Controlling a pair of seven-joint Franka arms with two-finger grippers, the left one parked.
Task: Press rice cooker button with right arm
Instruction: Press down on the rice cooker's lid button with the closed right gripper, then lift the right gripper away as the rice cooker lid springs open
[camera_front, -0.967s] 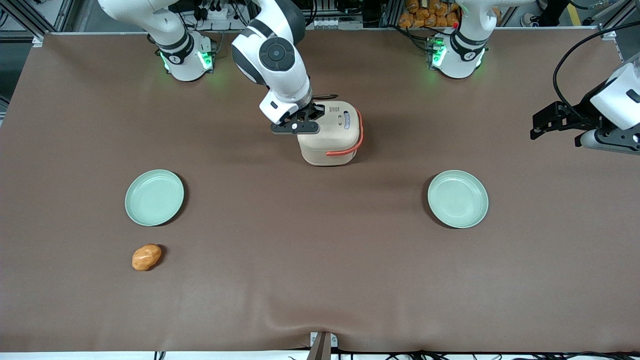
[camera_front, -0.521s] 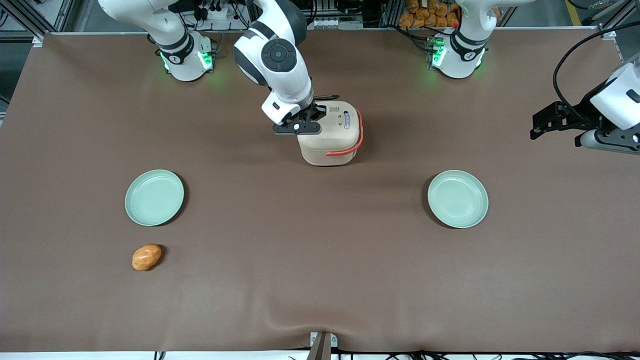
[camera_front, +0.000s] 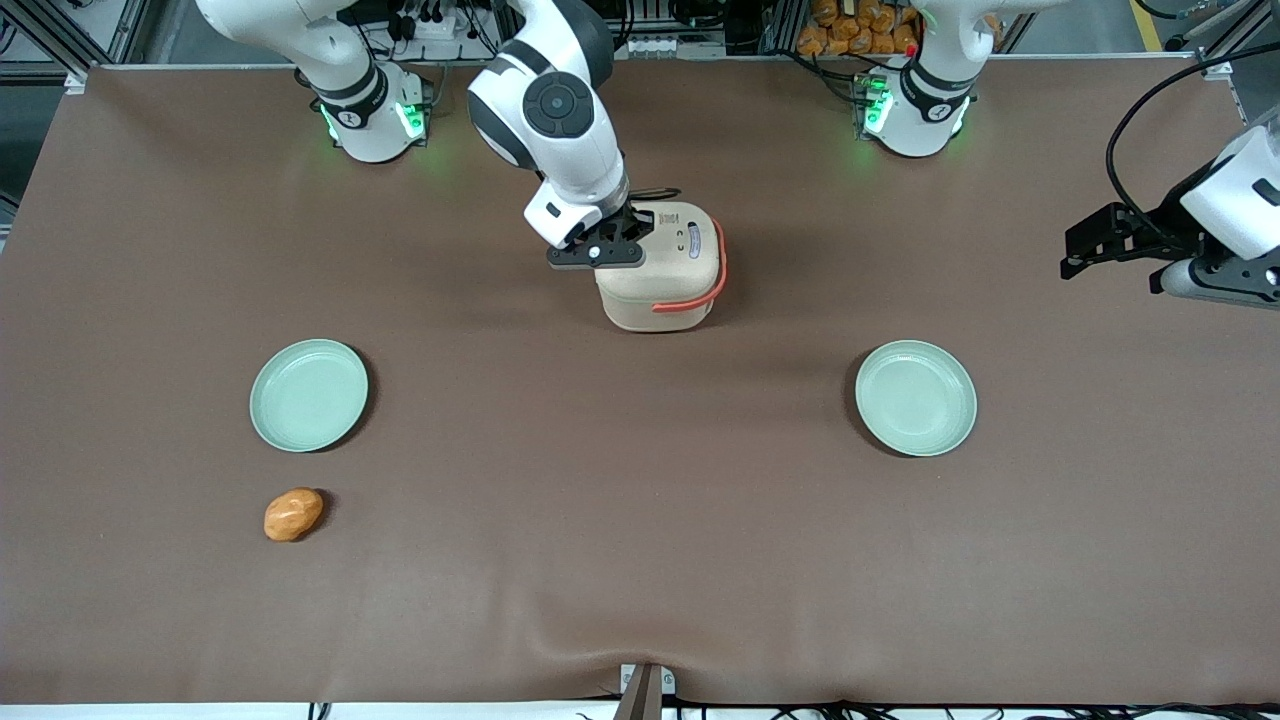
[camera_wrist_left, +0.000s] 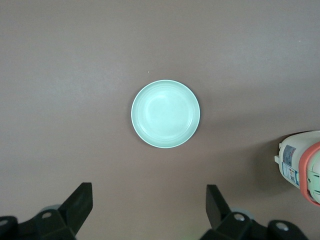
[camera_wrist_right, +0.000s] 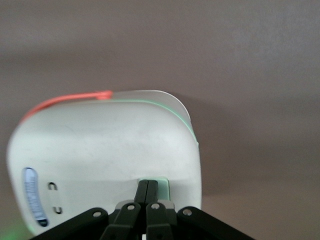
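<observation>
Your gripper (camera_wrist_right: 148, 192) sits on the rice cooker (camera_front: 665, 268) lid edge, fingers (camera_wrist_right: 142, 191) clenched together right at the pale green button (camera_wrist_right: 159, 186)

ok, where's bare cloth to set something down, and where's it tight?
Free: the wide strip between the two plates, nearer the front camera than the rice cooker; also all the cloth nearer the camera than the plates, apart from the orange lump. Tight: at the cooker, where the gripper, fingers shut, sits at its lid edge.
</observation>
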